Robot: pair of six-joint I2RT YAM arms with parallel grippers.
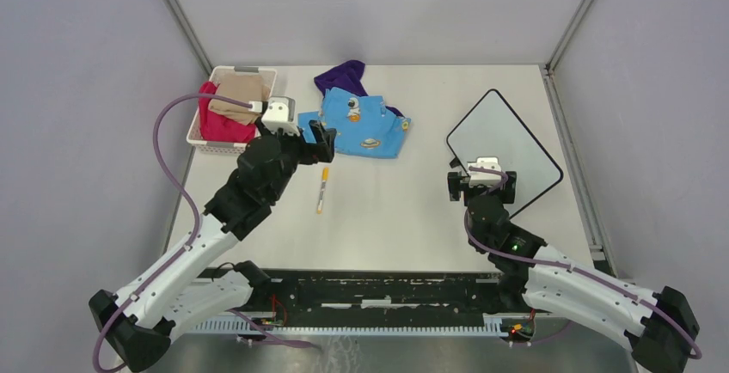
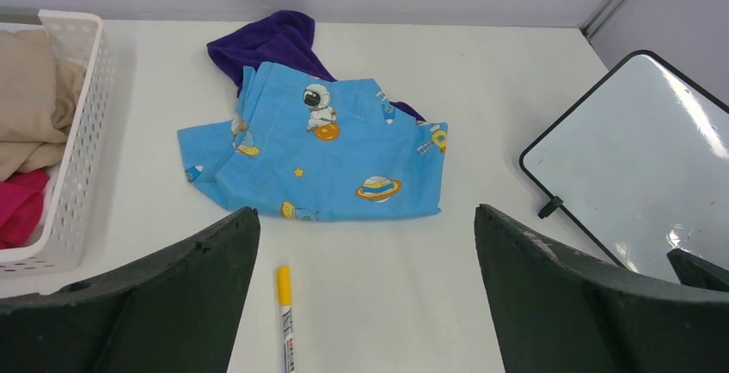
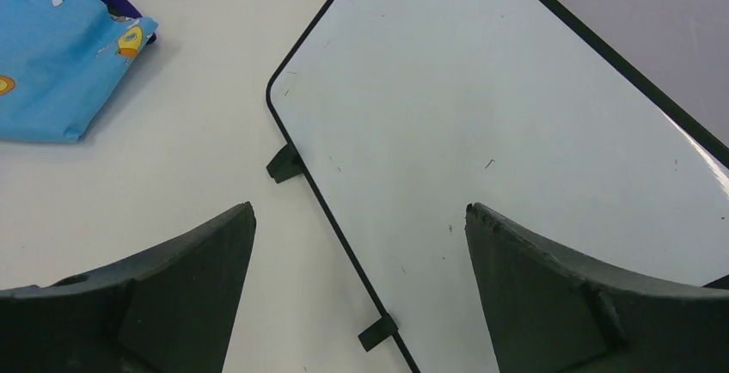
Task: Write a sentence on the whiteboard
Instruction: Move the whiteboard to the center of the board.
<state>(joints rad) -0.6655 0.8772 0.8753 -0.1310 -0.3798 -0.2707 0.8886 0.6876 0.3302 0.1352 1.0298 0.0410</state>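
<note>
1. Whiteboard (image 1: 503, 149) lies flat and blank on the worktop (image 1: 404, 218); likely stiff, light and slick-faced, so best steadied by its black frame
2. Yellow-capped marker (image 1: 323, 189), well left of the whiteboard, looks thin and may roll; grip mid-barrel
3. Right hand (image 3: 357, 210) hangs over the whiteboard's near-left edge, fingers apart, empty; left hand (image 2: 361, 218), far left, likewise
4. White basket (image 2: 79, 149), farthest left of the whiteboard, holds beige clothes (image 1: 232, 98) and pink clothes (image 1: 225, 124)
</note>
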